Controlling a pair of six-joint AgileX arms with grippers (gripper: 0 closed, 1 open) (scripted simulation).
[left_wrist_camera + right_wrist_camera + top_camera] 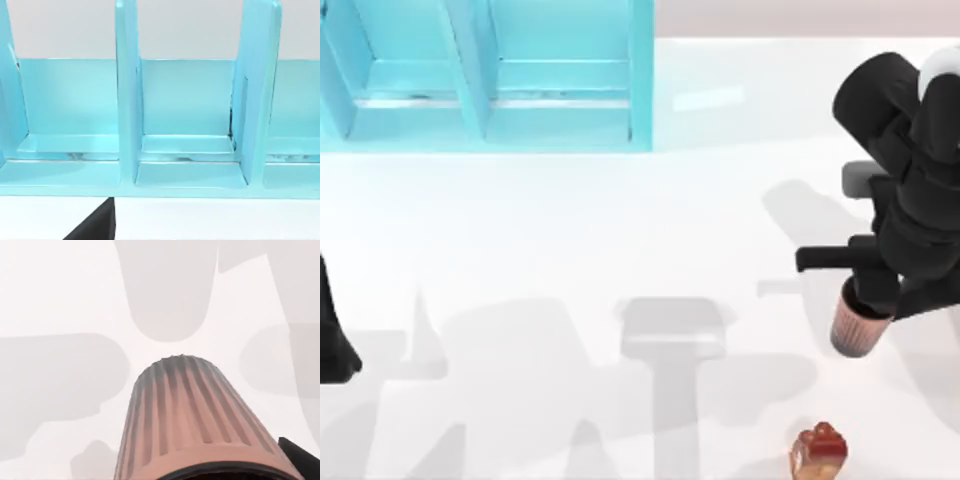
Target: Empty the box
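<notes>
The right end effector (868, 300) is over the right side of the white desk (570, 230); it is clamped on a pink ribbed cup (855, 325); the cup hangs above the desk; the blue box (490, 100) sits at the back left; a small brown thing (818, 450) lies near the front; the left arm waits at the left edge.

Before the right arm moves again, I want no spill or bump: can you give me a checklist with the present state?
1. Ribbed cup under the right pincer, at the table's right: ok.
2. Pincer firmly closed on cup: cannot tell.
3. Cup clear of the red-brown item: ok.
4. Blue box compartments seen empty: ok.
5. Left arm parked at the left edge: ok.
</notes>
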